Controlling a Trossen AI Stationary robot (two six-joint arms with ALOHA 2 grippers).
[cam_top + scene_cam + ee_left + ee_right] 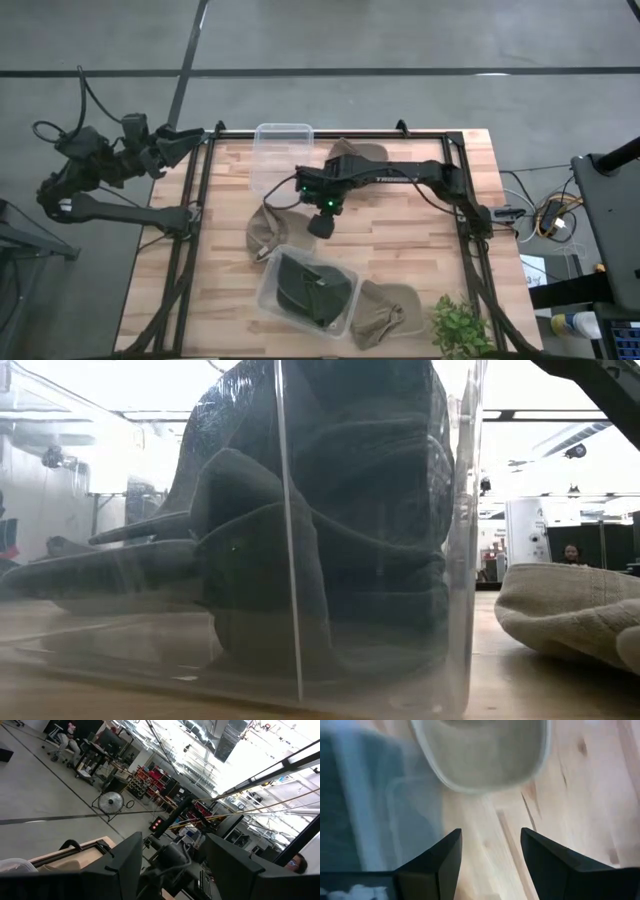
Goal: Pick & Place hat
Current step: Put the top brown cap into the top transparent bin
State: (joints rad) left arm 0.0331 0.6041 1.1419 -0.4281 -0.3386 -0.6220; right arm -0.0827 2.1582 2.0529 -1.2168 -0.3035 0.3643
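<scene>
Inside the clear bin (270, 300), dark hats (312, 290) blur together, count unclear.

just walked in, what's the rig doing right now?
The right gripper hangs over the middle of the wooden table, fingers open and empty, beside a tan cap. A dark hat already sits in the clear plastic bin near the front edge; a second clear bin at the back is empty. Another tan cap lies beside the full bin. The left gripper is parked off the table's left side.
</scene>
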